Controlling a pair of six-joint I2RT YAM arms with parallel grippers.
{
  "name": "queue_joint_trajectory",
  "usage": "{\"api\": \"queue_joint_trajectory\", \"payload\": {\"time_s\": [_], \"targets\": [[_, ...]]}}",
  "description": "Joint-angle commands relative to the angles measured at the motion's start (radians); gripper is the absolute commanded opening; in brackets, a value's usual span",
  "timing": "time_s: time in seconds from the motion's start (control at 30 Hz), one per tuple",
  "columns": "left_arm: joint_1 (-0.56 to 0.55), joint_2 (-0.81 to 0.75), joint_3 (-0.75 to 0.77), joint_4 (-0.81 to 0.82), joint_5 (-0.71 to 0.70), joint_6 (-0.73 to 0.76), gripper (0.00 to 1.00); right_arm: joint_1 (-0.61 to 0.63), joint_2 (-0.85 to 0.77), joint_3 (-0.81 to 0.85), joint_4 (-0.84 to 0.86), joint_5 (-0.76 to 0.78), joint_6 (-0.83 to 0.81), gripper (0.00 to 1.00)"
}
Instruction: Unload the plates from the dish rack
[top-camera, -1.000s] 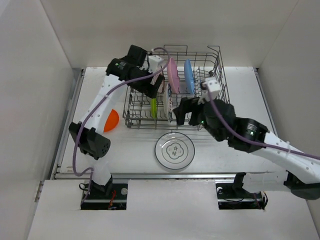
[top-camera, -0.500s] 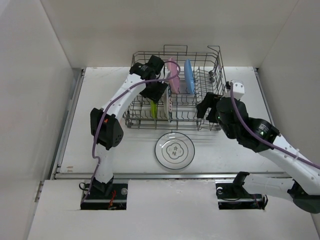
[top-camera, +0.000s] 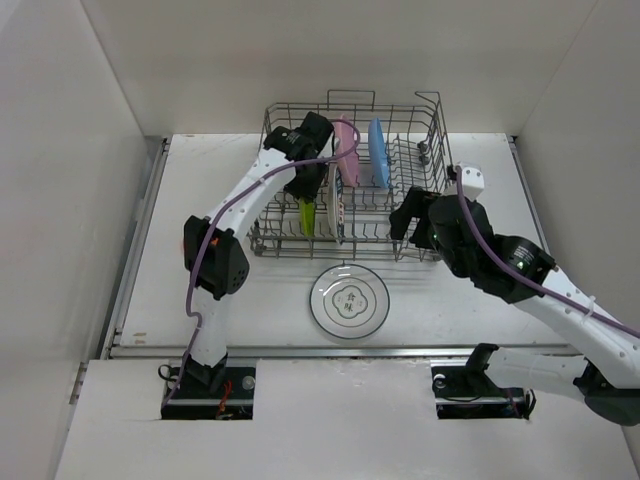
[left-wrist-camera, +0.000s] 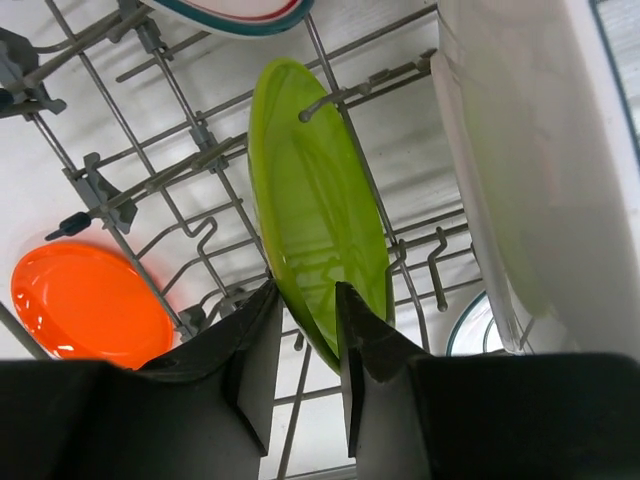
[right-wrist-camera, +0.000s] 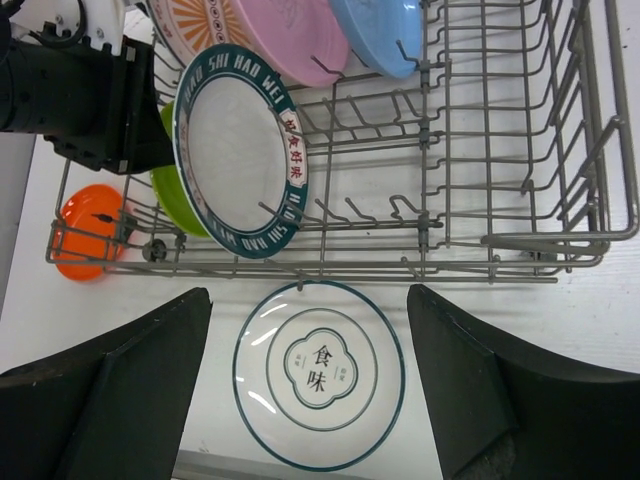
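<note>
On the table (top-camera: 270, 310), the small orange plate (left-wrist-camera: 88, 305) lies outside the wires at about 8 o'clock of the dish rack (top-camera: 437, 140), which stands toward 12 o'clock on the table. Inside the rack's left part, the left gripper (left-wrist-camera: 306, 290) reaches down among the tines, its jaws pinching the upper rim of the lime green plate (left-wrist-camera: 315, 190), one finger on each face. That plate stands on edge between the tines. Just at its 3 o'clock stands a white plate with a teal-red rim (right-wrist-camera: 240, 150), also on edge. Toward 1 o'clock from it, the pink plate (top-camera: 347, 150) and then the blue plate (top-camera: 378, 152) lean in the back rows. A second white plate (top-camera: 348, 300) lies flat on the table at the rack's 6 o'clock. The right gripper (right-wrist-camera: 307, 290) hangs by the rack's 4 o'clock corner, jaws spread wide and holding nothing.
</note>
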Motion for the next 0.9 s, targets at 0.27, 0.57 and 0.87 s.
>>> {"api": "queue_joint_trajectory", "payload": {"time_s": [0.27,0.57,0.87], "targets": [[0.0,-0.099,0.103,-0.01,-0.06,0.03,0.0,-0.007,0.101,0.116,0.034,-0.066,-0.041,0.89],[0.0,-0.098,0.161,-0.032,-0.101,0.032,0.0,-0.007,0.067,0.096,0.068,-0.048,-0.041,0.89],[0.0,-0.134,0.21,-0.048,-0.209,0.122,0.0,-0.007,0.076,0.077,0.106,-0.101,-0.06,0.89]]}}
